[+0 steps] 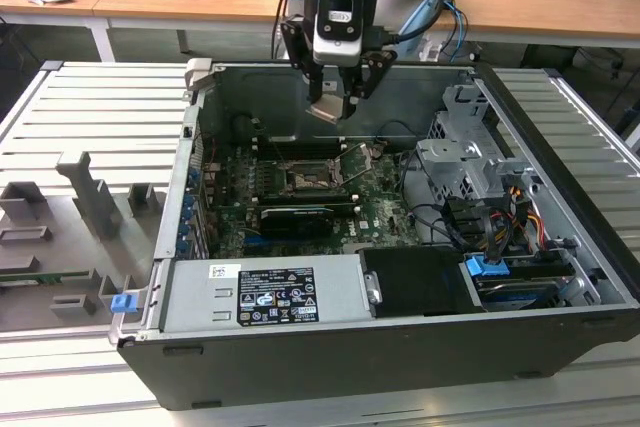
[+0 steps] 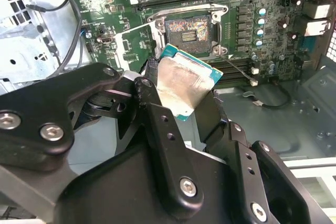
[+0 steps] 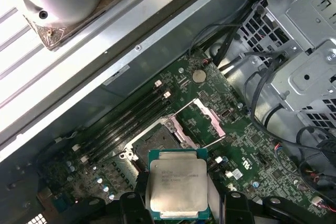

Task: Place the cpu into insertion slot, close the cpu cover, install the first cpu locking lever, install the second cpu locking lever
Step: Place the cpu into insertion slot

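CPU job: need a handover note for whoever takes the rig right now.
End effector: shut on the cpu, gripping it by its edges, metal lid showing in the first wrist view.
Cpu: in the air above the motherboard, near the insertion slot but not in it.
Insertion slot: empty, contacts bare in the second wrist view.
Cpu cover: swung open, off to the side of the slot.
Done: cpu picked up and brought over the board.
Left: cpu not seated, cover not closed, neither latching step done.
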You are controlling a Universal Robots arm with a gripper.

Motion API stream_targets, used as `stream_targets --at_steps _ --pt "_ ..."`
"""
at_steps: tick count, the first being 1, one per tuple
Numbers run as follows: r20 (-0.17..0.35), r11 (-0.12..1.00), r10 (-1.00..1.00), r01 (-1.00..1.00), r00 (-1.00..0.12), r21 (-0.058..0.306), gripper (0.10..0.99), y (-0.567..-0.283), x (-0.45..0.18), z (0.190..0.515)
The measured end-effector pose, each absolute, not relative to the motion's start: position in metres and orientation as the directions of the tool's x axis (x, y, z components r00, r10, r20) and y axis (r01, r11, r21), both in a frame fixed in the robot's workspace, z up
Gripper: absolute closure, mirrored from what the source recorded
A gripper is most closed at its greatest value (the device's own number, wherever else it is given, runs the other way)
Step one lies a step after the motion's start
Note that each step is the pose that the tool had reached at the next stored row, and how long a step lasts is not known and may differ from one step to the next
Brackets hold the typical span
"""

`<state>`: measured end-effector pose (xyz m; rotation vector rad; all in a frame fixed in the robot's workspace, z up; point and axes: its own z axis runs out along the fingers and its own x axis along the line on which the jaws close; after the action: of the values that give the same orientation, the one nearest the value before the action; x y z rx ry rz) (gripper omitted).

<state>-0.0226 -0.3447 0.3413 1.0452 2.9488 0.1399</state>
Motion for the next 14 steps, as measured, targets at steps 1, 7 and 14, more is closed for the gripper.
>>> stream_targets --at_steps 1,7,14 --pt "0.020 0.766 0.638 0.637 -0.770 0.087 0.561 -0.3446 -0.0226 0.3411" --pt "0.020 0.733 0.675 0.674 -0.737 0.087 0.561 -0.3446 -0.0226 0.3402" --pt "0.021 0.696 0.714 0.713 -0.700 0.087 0.561 -0.3447 -0.0226 0.3380"
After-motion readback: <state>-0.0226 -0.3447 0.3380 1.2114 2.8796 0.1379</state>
